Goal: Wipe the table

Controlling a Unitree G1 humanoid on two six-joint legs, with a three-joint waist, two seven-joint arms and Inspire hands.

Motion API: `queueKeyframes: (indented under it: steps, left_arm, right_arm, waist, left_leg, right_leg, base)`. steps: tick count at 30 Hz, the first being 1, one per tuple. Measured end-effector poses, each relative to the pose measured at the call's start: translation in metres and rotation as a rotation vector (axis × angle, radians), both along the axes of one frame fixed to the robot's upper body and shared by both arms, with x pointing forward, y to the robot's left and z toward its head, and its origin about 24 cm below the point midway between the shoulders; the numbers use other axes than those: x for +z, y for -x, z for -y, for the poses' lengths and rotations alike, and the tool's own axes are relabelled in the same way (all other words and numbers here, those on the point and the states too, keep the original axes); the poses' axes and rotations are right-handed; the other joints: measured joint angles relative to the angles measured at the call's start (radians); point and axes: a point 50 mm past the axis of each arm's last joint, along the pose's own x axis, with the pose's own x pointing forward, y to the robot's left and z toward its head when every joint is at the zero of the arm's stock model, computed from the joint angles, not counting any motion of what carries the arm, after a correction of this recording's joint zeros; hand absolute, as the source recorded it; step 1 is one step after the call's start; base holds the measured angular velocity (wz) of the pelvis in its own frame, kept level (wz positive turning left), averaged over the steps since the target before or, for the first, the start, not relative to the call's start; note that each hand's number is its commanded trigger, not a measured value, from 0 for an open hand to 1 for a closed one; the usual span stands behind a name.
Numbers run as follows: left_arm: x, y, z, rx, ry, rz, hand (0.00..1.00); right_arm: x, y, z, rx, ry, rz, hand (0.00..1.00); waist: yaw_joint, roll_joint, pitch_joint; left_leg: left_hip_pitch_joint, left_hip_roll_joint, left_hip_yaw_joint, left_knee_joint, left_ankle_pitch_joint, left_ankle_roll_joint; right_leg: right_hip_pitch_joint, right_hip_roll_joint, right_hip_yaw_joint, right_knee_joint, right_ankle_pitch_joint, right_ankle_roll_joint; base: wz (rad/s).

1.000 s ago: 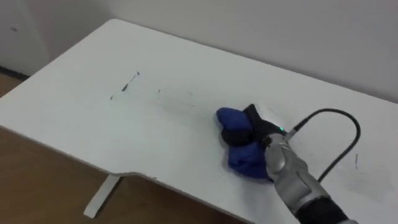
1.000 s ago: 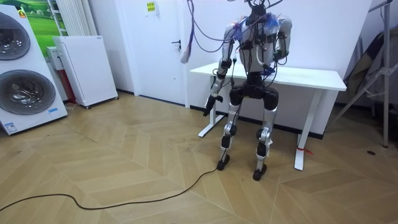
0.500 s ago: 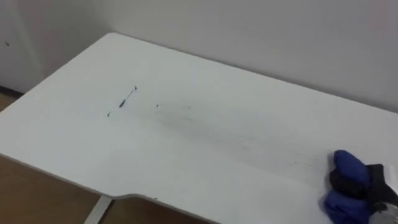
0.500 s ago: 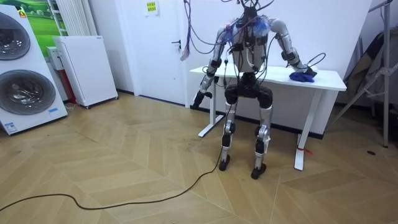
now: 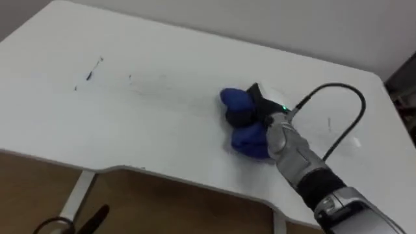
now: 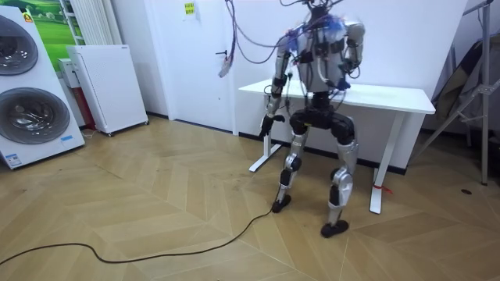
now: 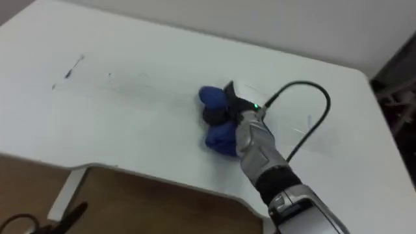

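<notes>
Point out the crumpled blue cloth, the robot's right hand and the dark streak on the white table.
crumpled blue cloth (image 5: 250, 142), left eye view, lower fold.
right hand (image 5: 255, 109), left eye view, dark fingers.
dark streak (image 5: 89, 74), left eye view, its middle.

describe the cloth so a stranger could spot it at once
On the white table before the robot, look a little right of the middle. The cloth is a bunched blue lump under the right hand, whose dark fingers curl over it. It is the one coloured thing on the top, apart from the dark streak at far left.
</notes>
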Motion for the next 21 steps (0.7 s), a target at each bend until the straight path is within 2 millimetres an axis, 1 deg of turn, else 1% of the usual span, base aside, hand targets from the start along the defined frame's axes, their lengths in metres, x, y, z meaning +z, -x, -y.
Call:
queueKeyframes:
  steps: [1, 2, 3, 4, 5, 6, 7, 8, 9, 10, 11, 12, 13, 15, 16, 17, 18, 19, 20, 21]
  left_arm:
    - [-0.001, 0.006, -0.004, 0.02, -0.005, -0.014, 0.0]
    - [-0.002, 0.016, -0.007, 0.028, -0.012, -0.039, 0.0]
    - [-0.003, 0.022, -0.009, 0.032, -0.014, -0.054, 0.0]
    - [-0.006, 0.035, -0.01, 0.047, -0.012, -0.083, 0.0]
    - [-0.008, 0.051, -0.015, 0.082, -0.015, -0.119, 0.0]
    - [-0.009, 0.059, -0.017, 0.1, -0.018, -0.135, 0.0]
    - [-0.008, 0.072, -0.024, 0.13, -0.029, -0.159, 0.0]
    - [-0.006, 0.081, -0.03, 0.155, -0.039, -0.176, 0.0]
    - [-0.005, 0.083, -0.033, 0.161, -0.043, -0.18, 0.0]
    - [-0.005, 0.087, -0.036, 0.164, -0.05, -0.189, 0.0]
    - [-0.004, 0.088, -0.036, 0.169, -0.049, -0.191, 0.0]
    - [-0.005, 0.089, -0.036, 0.168, -0.048, -0.19, 0.0]
    - [-0.005, 0.088, -0.036, 0.164, -0.044, -0.185, 0.0]
    - [-0.005, 0.082, -0.033, 0.15, -0.031, -0.161, 0.0]
    - [-0.007, 0.079, -0.03, 0.141, -0.022, -0.155, 0.0]
    - [-0.008, 0.08, -0.026, 0.139, -0.012, -0.158, 0.0]
    - [-0.01, 0.08, -0.024, 0.139, -0.005, -0.159, 0.0]
    - [-0.012, 0.081, -0.019, 0.14, 0.006, -0.161, 0.0]
    - [-0.013, 0.08, -0.016, 0.14, 0.017, -0.161, 0.0]
    - [-0.014, 0.081, -0.014, 0.144, 0.023, -0.162, 0.0]
  right_arm:
    - [-0.007, 0.004, 0.016, -0.045, -0.013, -0.019, 1.0]
    - [-0.021, 0.013, 0.04, -0.117, -0.011, -0.07, 1.0]
    - [-0.029, 0.019, 0.056, -0.162, -0.01, -0.099, 1.0]
    - [-0.04, 0.035, 0.091, -0.274, -0.081, -0.128, 1.0]
    - [-0.048, 0.052, 0.123, -0.372, -0.095, -0.137, 1.0]
    - [-0.051, 0.061, 0.139, -0.428, -0.097, -0.141, 1.0]
    - [-0.054, 0.082, 0.175, -0.555, -0.087, -0.149, 1.0]
    - [-0.055, 0.105, 0.208, -0.678, -0.082, -0.154, 1.0]
    - [-0.056, 0.118, 0.222, -0.734, -0.075, -0.163, 1.0]
    - [-0.057, 0.138, 0.242, -0.813, -0.063, -0.173, 1.0]
    - [-0.056, 0.152, 0.253, -0.857, -0.053, -0.168, 1.0]
    - [-0.056, 0.155, 0.256, -0.869, -0.054, -0.17, 1.0]
    - [-0.057, 0.156, 0.257, -0.876, -0.051, -0.174, 1.0]
    - [-0.057, 0.155, 0.255, -0.868, -0.041, -0.185, 1.0]
    - [-0.056, 0.15, 0.252, -0.852, -0.023, -0.189, 1.0]
    - [-0.053, 0.14, 0.246, -0.81, 0.017, -0.195, 1.0]
    - [-0.053, 0.135, 0.243, -0.786, 0.039, -0.202, 1.0]
    - [-0.05, 0.124, 0.235, -0.747, 0.074, -0.207, 1.0]
    - [-0.046, 0.109, 0.224, -0.693, 0.118, -0.201, 1.0]
    - [-0.043, 0.101, 0.217, -0.66, 0.132, -0.193, 1.0]
  waist:
    - [-0.02, -0.004, -0.0024]
    - [-0.05, -0.002, -0.0014]
    - [-0.064, -0.003, -0.0019]
    - [-0.088, -0.002, -0.0014]
    - [-0.123, -0.003, -0.0023]
    - [-0.143, -0.003, -0.0024]
    - [-0.189, -0.005, -0.0041]
    - [-0.227, -0.008, -0.0078]
    - [-0.241, -0.007, -0.0098]
    - [-0.267, -0.003, -0.0114]
    - [-0.279, 0.004, -0.018]
    - [-0.279, 0.005, -0.0192]
    - [-0.279, 0.006, -0.0203]
    - [-0.276, 0.017, -0.0216]
    - [-0.26, 0.026, -0.0215]
    - [-0.248, 0.034, -0.0204]
    - [-0.236, 0.038, -0.0202]
    - [-0.213, 0.045, -0.0173]
    - [-0.204, 0.052, -0.02]
    - [-0.197, 0.054, -0.019]
  left_leg:
    - [-0.008, 0.0, -0.02, 0.003, 0.009, -0.021]
    - [-0.011, 0.01, -0.005, -0.004, 0.028, -0.033]
    - [-0.01, 0.014, 0.016, -0.014, 0.038, -0.037]
    - [-0.011, 0.021, 0.06, -0.026, 0.051, -0.039]
    - [-0.012, 0.023, 0.105, -0.035, 0.069, -0.039]
    - [-0.012, 0.023, 0.119, -0.041, 0.078, -0.037]
    - [-0.018, 0.023, 0.133, -0.049, 0.092, -0.037]
    - [-0.033, 0.023, 0.146, -0.045, 0.099, -0.037]
    - [-0.04, 0.024, 0.149, -0.039, 0.099, -0.037]
    - [-0.048, 0.029, 0.166, -0.029, 0.101, -0.038]
    - [-0.051, 0.034, 0.176, -0.019, 0.102, -0.038]
    - [-0.05, 0.036, 0.182, -0.012, 0.102, -0.038]
    - [-0.04, 0.038, 0.197, -0.001, 0.101, -0.038]
    - [-0.028, 0.044, 0.199, 0.015, 0.101, -0.038]
    - [-0.01, 0.05, 0.204, 0.016, 0.101, -0.039]
    - [0.014, 0.055, 0.217, 0.012, 0.101, -0.039]
    - [0.026, 0.056, 0.223, 0.006, 0.101, -0.039]
    - [0.044, 0.056, 0.223, -0.01, 0.101, -0.039]
    - [0.049, 0.055, 0.226, -0.029, 0.101, -0.039]
    - [0.054, 0.055, 0.228, -0.043, 0.101, -0.039]
  right_leg:
    - [0.01, -0.001, -0.022, 0.02, -0.015, 0.006]
    - [0.033, 0.008, -0.059, 0.037, -0.032, 0.0]
    - [0.042, 0.007, -0.067, 0.043, -0.042, -0.001]
    - [0.054, 0.005, -0.066, 0.05, -0.061, 0.001]
    - [0.067, -0.001, -0.072, 0.051, -0.076, 0.005]
    - [0.076, -0.004, -0.082, 0.05, -0.079, 0.006]
    - [0.093, -0.004, -0.11, 0.045, -0.084, 0.007]
    - [0.113, 0.0, -0.129, 0.029, -0.092, 0.011]
    - [0.117, 0.002, -0.136, 0.022, -0.096, 0.012]
    - [0.125, 0.008, -0.148, 0.012, -0.098, 0.011]
    - [0.124, 0.011, -0.147, 0.012, -0.103, 0.01]
    - [0.125, 0.011, -0.141, 0.012, -0.106, 0.01]
    - [0.125, 0.011, -0.119, 0.017, -0.118, 0.01]
    - [0.125, 0.015, -0.095, 0.023, -0.121, 0.006]
    - [0.124, 0.022, -0.067, 0.018, -0.121, 0.005]
    - [0.122, 0.025, -0.035, 0.021, -0.119, 0.003]
    - [0.115, 0.026, -0.016, 0.027, -0.12, 0.002]
    - [0.097, 0.028, 0.016, 0.04, -0.118, -0.004]
    - [0.071, 0.032, 0.041, 0.053, -0.117, -0.006]
    - [0.056, 0.035, 0.055, 0.057, -0.114, -0.01]
  base:
    - [1.24]
    - [1.25]
    - [1.1]
    - [0.85]
    - [0.77]
    - [0.73]
    - [0.77]
    - [0.73]
    - [0.49]
    - [0.15]
    - [0.0]
    - [-0.25]
    - [-0.38]
    - [-0.44]
    - [-0.59]
    - [-0.7]
    - [-0.82]
    - [-0.74]
    - [-0.69]
    - [-0.62]
